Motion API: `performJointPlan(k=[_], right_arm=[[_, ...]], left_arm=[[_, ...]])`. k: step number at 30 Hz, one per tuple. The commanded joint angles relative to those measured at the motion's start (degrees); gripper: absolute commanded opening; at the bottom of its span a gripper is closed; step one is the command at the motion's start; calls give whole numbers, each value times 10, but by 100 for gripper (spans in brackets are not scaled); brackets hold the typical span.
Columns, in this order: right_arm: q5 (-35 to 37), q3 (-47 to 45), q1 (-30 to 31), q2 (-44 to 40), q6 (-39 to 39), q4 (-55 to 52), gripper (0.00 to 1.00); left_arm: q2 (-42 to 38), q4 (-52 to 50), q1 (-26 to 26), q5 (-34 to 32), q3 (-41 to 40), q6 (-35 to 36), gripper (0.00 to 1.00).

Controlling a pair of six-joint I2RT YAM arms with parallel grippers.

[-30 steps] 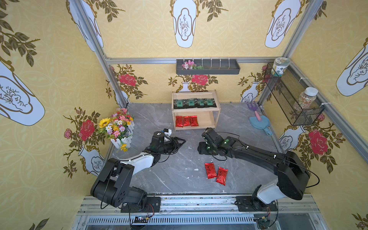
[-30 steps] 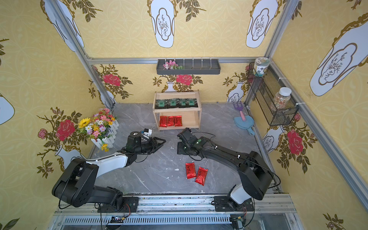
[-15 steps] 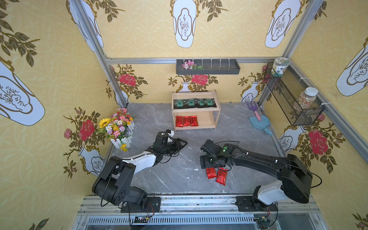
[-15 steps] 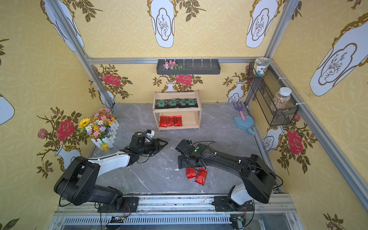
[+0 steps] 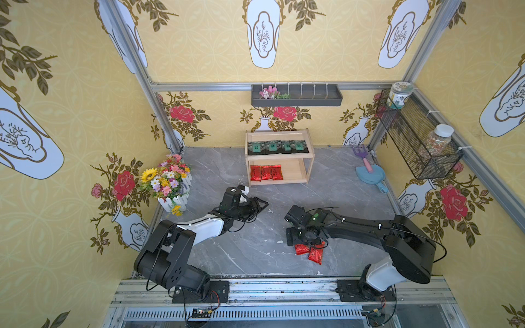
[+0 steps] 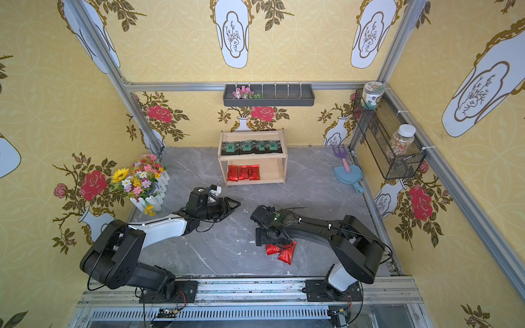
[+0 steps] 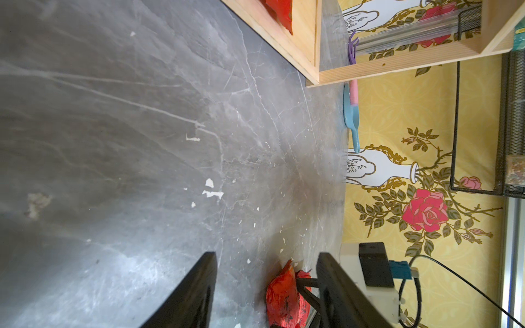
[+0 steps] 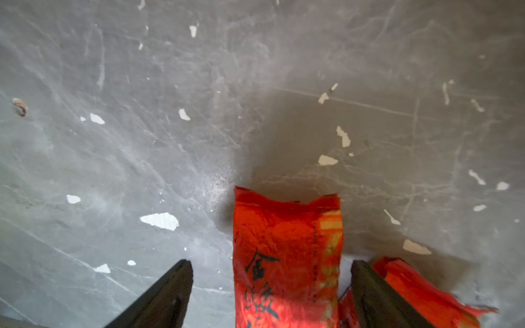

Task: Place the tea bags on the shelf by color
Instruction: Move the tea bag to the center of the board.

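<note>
The wooden shelf (image 5: 279, 182) (image 6: 255, 182) stands at the back of the floor. Several black tea bags (image 5: 277, 146) (image 6: 252, 147) fill its upper tier. Three red tea bags (image 5: 266, 172) (image 6: 243, 172) lie at the left of its lower tier. Two more red tea bags (image 5: 316, 252) (image 6: 287, 253) lie on the floor near the front. My right gripper (image 5: 305, 241) (image 8: 270, 264) is low over them, open, its fingers either side of one red packet (image 8: 284, 241), apart from it. The other packet (image 8: 420, 286) lies just outside one finger. My left gripper (image 5: 262, 204) (image 7: 267, 255) is open and empty at mid floor.
A flower box (image 5: 167, 181) stands by the left wall. A blue scoop and purple rake (image 5: 369, 173) lie at the back right. A dark wall tray (image 5: 297, 96) and a mesh basket (image 5: 417, 142) with jars hang above.
My right gripper has moved from mid floor toward the front, down over the two red packets, and opened wider. The left gripper has shifted slightly and opened a little.
</note>
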Motion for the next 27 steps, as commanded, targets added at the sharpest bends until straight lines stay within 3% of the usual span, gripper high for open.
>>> performJointPlan(k=[1,19,27], right_arm=[[4,1,0,16,2,15,87],[25,34,5,58,-23,23,62],[29,51,2,63,-41,30,60]], left_arm=[[4,-4,-1,4,2,7,62],[15,-8,-1,0,10,9,61],[18,-8,1,-3,13,8,61]])
